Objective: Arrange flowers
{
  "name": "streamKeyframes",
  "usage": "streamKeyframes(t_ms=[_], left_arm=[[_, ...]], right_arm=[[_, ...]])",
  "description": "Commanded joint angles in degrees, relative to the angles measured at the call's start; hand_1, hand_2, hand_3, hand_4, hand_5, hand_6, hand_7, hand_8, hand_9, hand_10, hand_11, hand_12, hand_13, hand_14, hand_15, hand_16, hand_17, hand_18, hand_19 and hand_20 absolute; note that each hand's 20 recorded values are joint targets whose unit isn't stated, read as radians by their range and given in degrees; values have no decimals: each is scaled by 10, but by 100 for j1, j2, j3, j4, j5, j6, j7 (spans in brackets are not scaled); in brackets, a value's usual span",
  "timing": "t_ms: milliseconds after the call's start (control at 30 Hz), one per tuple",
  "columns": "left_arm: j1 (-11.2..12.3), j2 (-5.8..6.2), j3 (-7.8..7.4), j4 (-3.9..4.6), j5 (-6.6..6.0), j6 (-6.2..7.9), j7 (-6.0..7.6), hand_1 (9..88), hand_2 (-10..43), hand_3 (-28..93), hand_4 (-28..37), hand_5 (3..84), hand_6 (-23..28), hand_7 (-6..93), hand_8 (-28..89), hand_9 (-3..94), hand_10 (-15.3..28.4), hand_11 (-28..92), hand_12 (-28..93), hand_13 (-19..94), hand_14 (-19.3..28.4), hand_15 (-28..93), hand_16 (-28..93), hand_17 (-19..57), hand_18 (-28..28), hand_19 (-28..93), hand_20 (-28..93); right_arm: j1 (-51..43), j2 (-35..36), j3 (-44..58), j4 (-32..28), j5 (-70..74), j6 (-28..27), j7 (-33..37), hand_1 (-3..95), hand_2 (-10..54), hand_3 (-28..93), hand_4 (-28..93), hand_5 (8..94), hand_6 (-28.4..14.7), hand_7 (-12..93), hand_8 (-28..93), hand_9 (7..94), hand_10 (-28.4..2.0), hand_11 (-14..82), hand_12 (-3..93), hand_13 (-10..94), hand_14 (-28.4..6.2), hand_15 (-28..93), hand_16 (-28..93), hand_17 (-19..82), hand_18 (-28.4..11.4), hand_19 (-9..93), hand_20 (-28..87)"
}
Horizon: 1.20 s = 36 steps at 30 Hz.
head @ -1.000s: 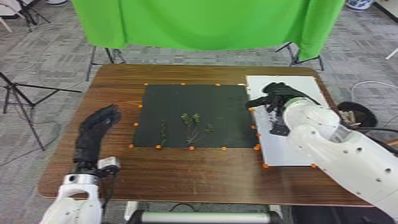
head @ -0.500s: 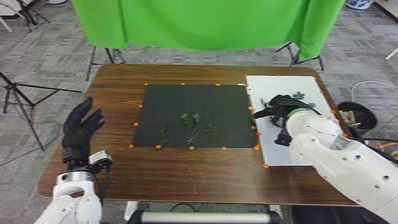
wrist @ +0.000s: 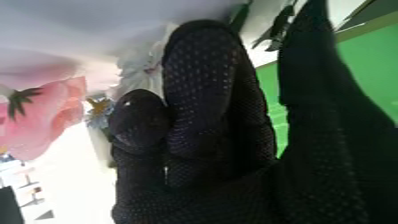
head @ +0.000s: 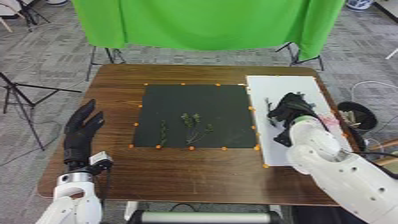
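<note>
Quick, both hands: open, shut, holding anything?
Left hand: open, fingers straight, empty.
Right hand: looks mostly closed over the white board, no grip visible; pink flower beside it.

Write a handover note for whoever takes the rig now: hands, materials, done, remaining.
Left hand: open, waiting over the brown wooden table's left side.
Right hand: looks mostly closed, over the white rectangular board, beside a pink-petalled flower.
Done: green leafy sprigs lie on the black rectangular mat.
Left: probably adding the pink flower to the sprigs; no blooms are on the mat yet.
</note>
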Motion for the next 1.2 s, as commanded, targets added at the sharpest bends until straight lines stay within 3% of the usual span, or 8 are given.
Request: streamKeyframes(t_ms=[33, 67, 167, 500, 800, 1000, 1067, 1200], left_arm=[[-16, -101, 26, 3, 30, -63, -69, 451, -81, 710, -102, 335, 2, 260, -130, 215, 85, 206, 105, 282, 121, 177, -1, 136, 89, 85, 194], [-20, -109, 35, 3, 25, -54, -68, 451, -81, 709, -103, 335, 3, 258, -130, 214, 84, 204, 105, 281, 121, 177, 0, 135, 89, 85, 193], [4, -120, 18, -25, 40, -38, -92, 450, -82, 706, -104, 335, 4, 255, -128, 212, 83, 201, 108, 279, 122, 177, 1, 132, 88, 84, 190], [28, -127, -3, -33, -28, -3, -107, 441, -92, 699, -98, 336, 8, 245, -122, 212, 84, 195, 115, 275, 121, 172, 4, 123, 86, 83, 185], [44, -95, -1, -57, -83, -1, -115, 431, -95, 700, -97, 338, 10, 240, -118, 213, 84, 192, 118, 273, 122, 169, 7, 113, 87, 84, 178], [28, -9, -9, -44, -127, 7, -125, 422, -95, 699, -97, 339, 12, 238, -116, 213, 84, 191, 119, 273, 123, 170, 8, 109, 86, 82, 173], [85, 75, -45, -83, -129, 17, -124, 417, -95, 699, -97, 339, 12, 237, -115, 215, 85, 190, 120, 273, 123, 169, 9, 107, 86, 82, 173], [57, 187, -89, -50, -193, 20, -123, 409, -95, 697, -97, 340, 13, 235, -114, 216, 85, 189, 120, 272, 123, 168, 9, 103, 86, 79, 172]], right_arm=[[-403, -247, -609, 344, -70, 38, -53, 774, -95, 98, 107, 704, -24, 218, 82, 878, -123, 80, 261, 937, -30, 456, 272, 689, -76, 844, 379], [-413, -265, -645, 366, -54, 121, -78, 873, -95, -152, 284, 721, -26, 231, 97, 900, -119, 60, 281, 937, -29, 473, 264, 696, -74, 846, 388], [-405, -292, -777, 381, 47, 357, -117, 943, -95, -276, 416, 761, -29, 295, 101, 935, -121, 113, 295, 937, -23, 503, 239, 707, -66, 844, 403], [-109, -82, -843, 73, 258, 1718, -739, 946, -95, -227, 490, 762, -42, 379, 83, 937, -141, 135, 376, 937, -12, 497, 302, 697, -60, 849, 468], [292, 114, -675, -562, 140, 2212, -1019, 946, -95, -251, 535, 766, -42, 392, 72, 937, -143, 143, 380, 937, -8, 522, 330, 692, -62, 880, 483], [343, 48, -475, -926, 535, 2409, -1153, 946, -95, -254, 538, 769, -42, 390, 70, 937, -144, 145, 379, 937, -8, 525, 329, 694, -59, 885, 476], [389, -26, -476, -1038, 909, 2457, -1229, 946, -95, -255, 539, 770, -43, 390, 70, 937, -143, 147, 377, 937, -8, 526, 328, 694, -57, 886, 474], [447, -225, -516, -1157, 1477, 2529, -1348, 946, -95, -255, 541, 772, -43, 388, 70, 937, -143, 152, 374, 937, -8, 526, 326, 696, -55, 886, 468]])
